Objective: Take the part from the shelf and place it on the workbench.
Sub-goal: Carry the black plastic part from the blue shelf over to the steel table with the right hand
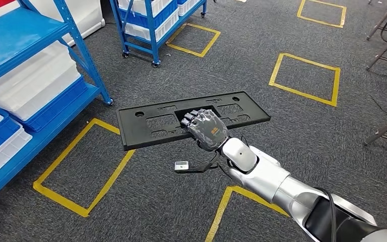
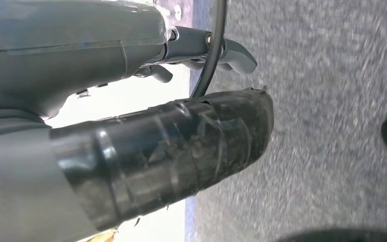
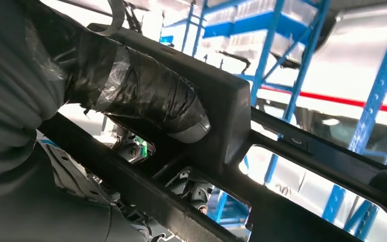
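We carry the part (image 1: 191, 119) level above the carpet — right hand (image 1: 207, 129) clamped through its middle cut-out (left hand (image 2: 131, 101) unreadable) — so keep the wrist steady until the bench.

right hand (image 1: 209, 128) fingers curled into part's middle cut-out

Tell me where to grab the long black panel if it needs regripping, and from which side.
Grip the black panel at the central cut-out on its near long edge, where the right hand holds it now, coming from the robot's side. The panel is long, flat and roughly level, so a middle hold probably balances both ends; the right wrist view shows a thumb across a bar of its frame.
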### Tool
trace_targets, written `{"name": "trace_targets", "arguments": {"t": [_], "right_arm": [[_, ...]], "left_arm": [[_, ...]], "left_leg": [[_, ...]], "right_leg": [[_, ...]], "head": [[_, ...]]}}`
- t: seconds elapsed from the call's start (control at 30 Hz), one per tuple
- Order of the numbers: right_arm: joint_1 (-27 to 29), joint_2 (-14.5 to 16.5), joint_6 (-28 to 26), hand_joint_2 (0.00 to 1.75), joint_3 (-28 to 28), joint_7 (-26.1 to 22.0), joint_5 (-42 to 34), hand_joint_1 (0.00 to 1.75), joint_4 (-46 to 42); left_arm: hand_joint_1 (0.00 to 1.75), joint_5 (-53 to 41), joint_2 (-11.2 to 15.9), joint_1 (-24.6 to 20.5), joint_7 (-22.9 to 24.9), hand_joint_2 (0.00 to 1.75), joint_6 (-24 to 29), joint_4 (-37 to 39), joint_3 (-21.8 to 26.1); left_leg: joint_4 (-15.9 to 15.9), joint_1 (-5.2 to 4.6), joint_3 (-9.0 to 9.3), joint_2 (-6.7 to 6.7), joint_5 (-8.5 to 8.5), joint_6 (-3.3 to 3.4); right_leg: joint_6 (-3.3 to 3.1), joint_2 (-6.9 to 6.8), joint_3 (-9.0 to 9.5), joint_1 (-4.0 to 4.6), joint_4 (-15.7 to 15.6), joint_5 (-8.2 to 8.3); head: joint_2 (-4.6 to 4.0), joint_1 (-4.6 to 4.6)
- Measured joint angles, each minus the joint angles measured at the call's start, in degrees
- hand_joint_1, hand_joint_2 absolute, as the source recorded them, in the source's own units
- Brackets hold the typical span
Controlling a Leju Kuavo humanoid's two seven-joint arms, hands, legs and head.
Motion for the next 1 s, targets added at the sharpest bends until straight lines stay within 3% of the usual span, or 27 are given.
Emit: {"name": "trace_targets", "arguments": {"t": [0.03,0.07,0.17,0.23,0.3,0.37,0.43,0.5,0.53,0.57,0.63,0.7,0.77,0.83,0.87,0.9,0.97,1.0], "right_arm": [[0.2,0.0,0.1,1.75,0.0,0.0,0.0,1.75,0.0],[0.3,-0.1,0.2,1.75,0.0,0.0,0.0,1.75,0.0],[0.4,-0.1,0.3,1.75,0.0,-0.1,0.0,1.75,0.0],[0.4,-0.1,0.4,1.75,0.0,-0.1,0.0,1.75,0.0],[0.4,-0.1,0.4,1.75,0.0,-0.1,-0.1,1.75,0.0],[0.3,-0.2,0.4,1.75,0.0,-0.1,-0.2,1.75,-0.1],[0.2,-0.2,0.4,1.75,0.0,-0.1,-0.2,1.75,-0.1],[0.2,-0.2,0.4,1.75,0.0,-0.1,-0.2,1.75,-0.2],[0.2,-0.2,0.5,1.75,0.0,-0.1,-0.2,1.75,-0.2],[0.2,-0.2,0.5,1.75,0.0,-0.1,-0.2,1.75,-0.2],[0.2,-0.2,0.5,1.75,0.0,-0.2,-0.2,1.75,-0.2],[0.1,-0.2,0.5,1.75,0.0,-0.2,-0.1,1.75,-0.2],[0.1,-0.2,0.5,1.75,0.0,-0.2,-0.1,1.75,-0.1],[0.2,-0.3,0.5,1.75,0.0,-0.2,-0.1,1.75,-0.1],[0.2,-0.4,0.5,1.75,0.0,-0.2,-0.1,1.75,-0.2],[0.1,-0.5,0.5,1.75,0.0,-0.2,-0.1,1.75,-0.2],[-0.2,-0.5,0.5,1.75,0.0,-0.2,-0.1,1.75,-0.2],[-0.2,-0.5,0.5,1.75,0.0,-0.2,-0.1,1.75,-0.1]], "left_arm": [[0.00,0.0,0.0,0.0,0.0,0.00,0.0,0.0,0.0],[0.00,-0.1,0.0,0.0,0.0,0.00,-0.1,0.0,0.0],[0.00,-0.1,0.3,-0.1,0.0,0.00,-0.1,0.0,0.0],[0.00,-0.3,0.5,-0.2,0.1,0.00,0.0,0.0,0.0],[0.00,-0.6,0.4,-0.2,0.3,0.00,0.2,0.0,0.0],[0.00,-0.6,0.2,-0.2,0.6,0.00,0.3,0.0,0.0],[0.00,-0.7,0.1,-0.1,0.7,0.00,0.3,0.0,0.0],[0.00,-0.7,0.1,-0.1,0.7,0.00,0.3,0.0,0.0],[0.00,-0.6,0.1,-0.1,0.8,0.00,0.4,0.0,0.0],[0.00,-0.6,0.1,-0.1,0.8,0.00,0.4,0.0,0.0],[0.00,-0.6,0.1,-0.1,0.9,0.00,0.5,0.0,0.0],[0.00,-0.6,0.3,-0.1,0.9,0.00,0.5,0.0,0.0],[0.00,-0.6,0.4,-0.2,0.9,0.00,0.5,0.0,0.0],[0.00,-0.6,0.4,-0.3,0.9,0.00,0.5,0.0,0.0],[0.00,-0.6,0.3,-0.3,0.9,0.00,0.6,0.0,0.0],[0.00,-0.6,0.3,-0.3,0.9,0.00,0.6,0.0,0.0],[0.00,-0.6,0.2,-0.2,0.9,0.00,0.6,0.0,0.0],[0.00,-0.6,0.2,-0.2,0.9,0.00,0.6,0.0,0.0]], "left_leg": [[0.2,0.07,-0.04,0.34,-0.13,-0.17],[0.5,0.22,-0.09,0.72,-0.35,-0.48],[2.5,0.72,-0.44,1.80,-1.63,-2.09],[3.8,0.59,-0.83,2.31,-2.32,-3.07],[4.1,0.71,-0.90,3.06,-2.39,-3.66],[5.0,1.15,-1.22,2.31,-3.59,-4.00],[10.0,1.17,-3.31,-0.09,-7.41,-3.72],[17.8,0.64,-6.70,-1.48,-11.37,-2.91],[20.4,0.26,-7.83,-1.71,-12.09,-2.37],[20.9,-0.20,-8.00,-1.90,-11.65,-1.68],[15.6,-1.41,-5.32,-3.02,-7.82,0.04],[8.5,-2.23,-1.93,-5.87,-4.37,1.74],[5.7,-2.52,-0.71,-7.33,-3.48,2.50],[3.7,-2.53,0.30,-6.11,-2.91,2.61],[2.1,-2.38,1.12,-5.32,-2.47,2.52],[0.4,-2.23,1.96,-4.46,-2.01,2.38],[-1.1,-2.09,2.73,-2.78,-1.52,1.95],[-1.1,-2.08,2.70,-2.00,-1.58,1.79]], "right_leg": [[0.33,-0.05,-0.99,-0.33,1.9,-0.28],[0.72,-0.20,-0.91,-0.70,1.6,0.61],[2.13,-2.48,3.52,-1.52,-7.6,5.51],[1.43,-3.43,4.44,-1.38,-10.1,6.20],[-0.24,-2.37,3.76,-1.00,-9.5,6.28],[-1.33,-1.29,3.42,-0.74,-9.6,6.64],[-2.19,-0.24,3.23,-0.43,-10.0,7.09],[-2.72,0.96,2.87,0.23,-10.1,7.42],[-2.91,1.64,2.72,0.61,-10.1,7.54],[-3.05,2.41,2.66,0.96,-10.1,7.62],[-3.19,3.97,2.86,1.44,-10.1,7.70],[-3.13,5.26,3.01,1.43,-10.2,7.80],[-2.65,6.56,2.77,0.86,-10.5,8.17],[-1.97,7.86,2.73,0.57,-11.4,8.80],[-1.77,7.19,2.75,0.71,-11.6,8.77],[-1.57,5.64,2.42,0.91,-10.9,8.11],[-1.07,1.68,0.24,0.90,-6.1,5.14],[-0.67,0.67,-1.36,0.64,-2.6,3.54]], "head": [[0.00,0.00],[0.00,-0.01],[0.00,0.01],[0.00,-0.03],[0.00,-0.09],[0.00,-0.11],[0.00,-0.13],[0.00,-0.12],[0.00,-0.12],[0.00,-0.11],[0.00,-0.11],[0.00,-0.06],[0.00,-0.04],[0.01,-0.07],[0.01,-0.05],[0.01,-0.04],[0.00,-0.02],[0.00,-0.03]]}}
